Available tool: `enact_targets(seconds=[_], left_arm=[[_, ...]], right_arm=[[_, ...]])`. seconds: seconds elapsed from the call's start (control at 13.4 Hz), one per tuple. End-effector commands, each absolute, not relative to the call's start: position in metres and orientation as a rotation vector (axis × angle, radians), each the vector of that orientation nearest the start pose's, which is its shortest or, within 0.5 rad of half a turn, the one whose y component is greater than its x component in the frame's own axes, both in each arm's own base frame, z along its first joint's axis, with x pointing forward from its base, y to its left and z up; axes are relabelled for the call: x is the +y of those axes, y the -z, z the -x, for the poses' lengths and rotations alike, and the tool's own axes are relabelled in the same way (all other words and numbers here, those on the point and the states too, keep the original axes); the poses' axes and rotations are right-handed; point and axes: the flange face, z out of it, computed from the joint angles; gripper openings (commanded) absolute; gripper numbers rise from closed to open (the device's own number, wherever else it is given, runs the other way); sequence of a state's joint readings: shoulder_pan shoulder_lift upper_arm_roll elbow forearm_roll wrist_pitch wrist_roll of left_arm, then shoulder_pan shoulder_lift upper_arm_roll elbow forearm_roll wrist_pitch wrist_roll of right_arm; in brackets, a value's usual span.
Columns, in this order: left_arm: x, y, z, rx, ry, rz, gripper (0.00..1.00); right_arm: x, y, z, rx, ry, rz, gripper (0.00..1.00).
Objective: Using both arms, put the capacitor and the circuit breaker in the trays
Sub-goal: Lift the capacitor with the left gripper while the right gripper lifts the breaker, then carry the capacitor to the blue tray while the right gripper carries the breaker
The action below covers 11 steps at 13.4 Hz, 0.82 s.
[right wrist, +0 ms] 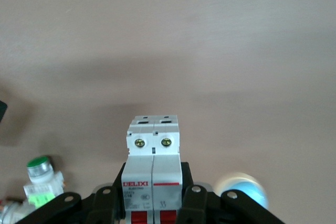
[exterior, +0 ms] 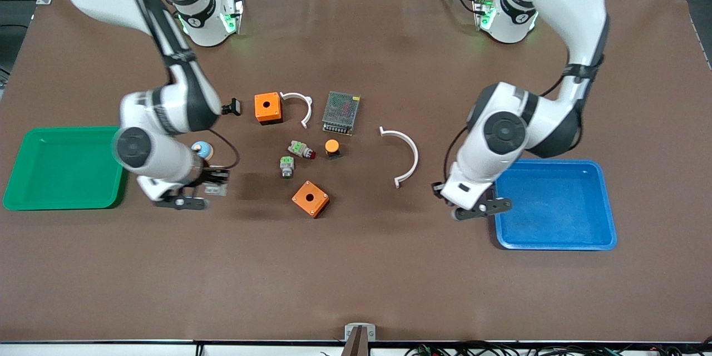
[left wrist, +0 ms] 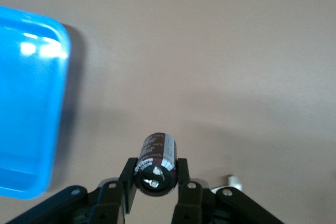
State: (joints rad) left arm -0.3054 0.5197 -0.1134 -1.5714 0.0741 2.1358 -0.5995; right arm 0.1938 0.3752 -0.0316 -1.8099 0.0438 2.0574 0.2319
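Note:
My right gripper point(right wrist: 153, 183) is shut on the circuit breaker point(right wrist: 153, 163), a white and grey block with red toggles at the end between the fingers. In the front view this gripper point(exterior: 210, 188) holds the breaker point(exterior: 217, 189) over the table between the green tray point(exterior: 33, 200) and the cluster of parts. My left gripper point(left wrist: 156, 178) is shut on the capacitor point(left wrist: 156, 162), a small dark cylinder with a shiny end. In the front view the left gripper point(exterior: 470, 211) is over the table just beside the blue tray point(exterior: 556, 242); the capacitor is hidden there.
Mid-table lie two orange boxes point(exterior: 268, 107) point(exterior: 310, 198), two white arcs point(exterior: 298, 104) point(exterior: 405, 156), a metal mesh unit point(exterior: 340, 112), an orange-capped button point(exterior: 332, 148), two green-topped grey parts point(exterior: 301, 149) point(exterior: 287, 167), a black clip point(exterior: 231, 106) and a blue ball-like part point(exterior: 201, 149).

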Motion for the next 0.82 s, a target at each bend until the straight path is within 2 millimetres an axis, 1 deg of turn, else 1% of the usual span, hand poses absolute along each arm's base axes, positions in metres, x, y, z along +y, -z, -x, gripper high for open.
enact_targets(seconds=[0.0, 0.07, 0.15, 0.22, 0.3, 0.37, 0.45, 0.6, 0.75], left_arm=[[-0.226, -0.367, -0.645, -0.124, 0.059, 3.127, 0.01], [-0.211, -0.375, -0.648, -0.084, 0.053, 3.124, 0.01], [-0.191, -0.381, -0.652, -0.046, 0.041, 3.119, 0.00], [-0.167, -0.387, -0.657, -0.003, 0.040, 3.117, 0.00], [-0.148, -0.389, -0.660, 0.039, 0.027, 3.113, 0.00], [-0.131, -0.390, -0.662, 0.067, 0.011, 3.110, 0.00], [-0.117, -0.395, -0.662, 0.072, 0.001, 3.107, 0.00], [-0.090, -0.394, -0.666, 0.093, -0.011, 3.105, 0.00], [-0.062, -0.389, -0.669, 0.115, -0.025, 3.105, 0.00]], right_arm=[[0.008, -0.381, -0.625, 0.090, -0.267, 3.083, 0.15], [-0.036, -0.393, -0.627, 0.058, -0.280, 3.077, 0.15], [-0.085, -0.398, -0.625, 0.012, -0.276, 3.073, 0.15], [-0.128, -0.400, -0.619, -0.030, -0.267, 3.081, 0.15], [-0.164, -0.403, -0.613, -0.061, -0.259, 3.100, 0.15], [-0.200, -0.403, -0.604, -0.055, -0.262, 3.110, 0.15], [-0.231, -0.399, -0.594, -0.029, -0.270, 3.106, 0.15], [-0.289, -0.371, -0.577, -0.015, -0.277, 3.111, 0.15], [-0.333, -0.341, -0.565, -0.017, -0.233, 3.118, 0.16]])
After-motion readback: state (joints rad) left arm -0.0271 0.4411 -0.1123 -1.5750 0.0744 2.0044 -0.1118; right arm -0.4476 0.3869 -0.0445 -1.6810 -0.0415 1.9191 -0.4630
